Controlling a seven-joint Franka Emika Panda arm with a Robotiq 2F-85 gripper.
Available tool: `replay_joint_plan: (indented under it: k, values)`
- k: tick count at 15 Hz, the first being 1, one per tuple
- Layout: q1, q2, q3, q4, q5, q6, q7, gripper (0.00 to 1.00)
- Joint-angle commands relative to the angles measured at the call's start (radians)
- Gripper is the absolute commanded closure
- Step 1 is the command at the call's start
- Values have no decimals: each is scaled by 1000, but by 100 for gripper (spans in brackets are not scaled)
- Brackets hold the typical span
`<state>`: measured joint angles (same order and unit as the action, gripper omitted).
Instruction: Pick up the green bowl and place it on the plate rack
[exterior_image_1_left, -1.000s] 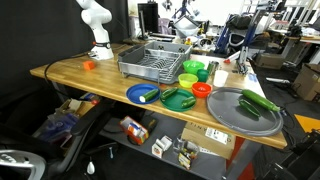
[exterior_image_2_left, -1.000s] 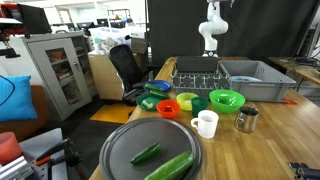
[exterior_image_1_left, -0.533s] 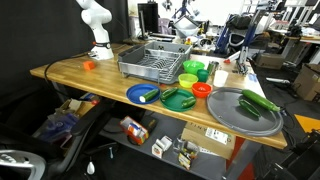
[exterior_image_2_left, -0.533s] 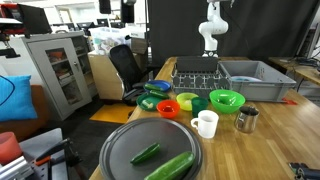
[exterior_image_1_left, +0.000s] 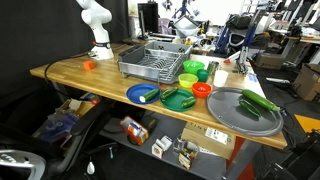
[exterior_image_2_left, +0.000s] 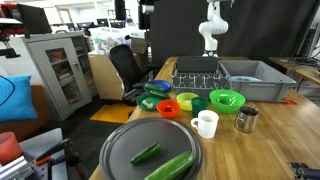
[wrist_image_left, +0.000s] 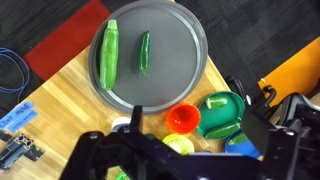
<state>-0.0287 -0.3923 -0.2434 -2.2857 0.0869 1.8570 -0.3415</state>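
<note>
Lime-green bowl (exterior_image_2_left: 226, 99) sits on the wooden table (exterior_image_1_left: 80, 72), near the plate rack (exterior_image_1_left: 150, 60) but outside it. Claw (wrist_image_left: 190, 125) hangs high over the table, fingers spread wide, holding nothing. My read: nothing is done yet. Approach, grasp, lift and placement all remain.

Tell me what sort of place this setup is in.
Probably an open-plan lab or office, not a home kitchen: an office chair and metal cabinet stand beside the wooden workbench, with cluttered desks behind.
</note>
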Motion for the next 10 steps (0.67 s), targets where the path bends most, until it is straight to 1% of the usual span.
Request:
replay_joint_plan:
  k: [1,3,5,7,10]
  values:
    - [-20,3,17,2,7,-3,-6,0]
    - [-20,3,17,2,7,-3,-6,0]
    - [-13,62,15,35,45,10,18,0]
    - [-15,127,38,59,62,60,98,0]
    - [-18,243,76,108,93,171,238,0]
